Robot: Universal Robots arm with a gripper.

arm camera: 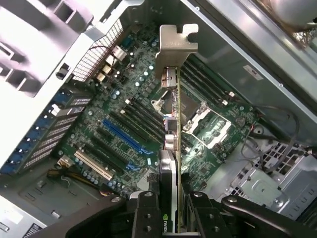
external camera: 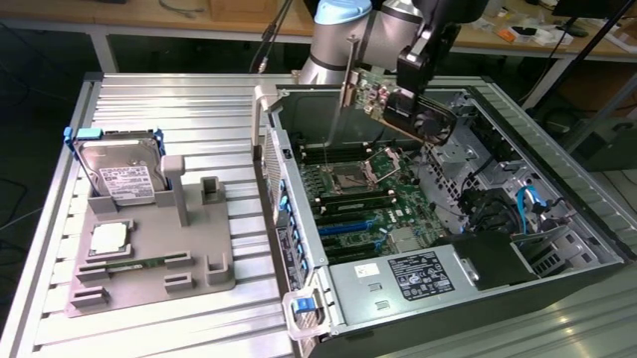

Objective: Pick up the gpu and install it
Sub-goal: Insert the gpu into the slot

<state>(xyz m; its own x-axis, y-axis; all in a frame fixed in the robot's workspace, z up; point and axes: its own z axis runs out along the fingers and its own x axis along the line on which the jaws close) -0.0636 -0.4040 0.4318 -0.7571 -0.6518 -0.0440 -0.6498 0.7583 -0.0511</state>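
Pickup done: tool [arm camera: 171,201] clamped on slim dark gpu w/ silver bracket [arm camera: 169,124]; green motherboard [arm camera: 119,124] below tool, card prob. unseated.

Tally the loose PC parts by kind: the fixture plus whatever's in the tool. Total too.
gpu: 1, gripped in the tool above the open case
hard drive: 1, upright in the grey fixture
CPU: 1, flat on the fixture
memory stick: 1, flat on the fixture
Total: 4
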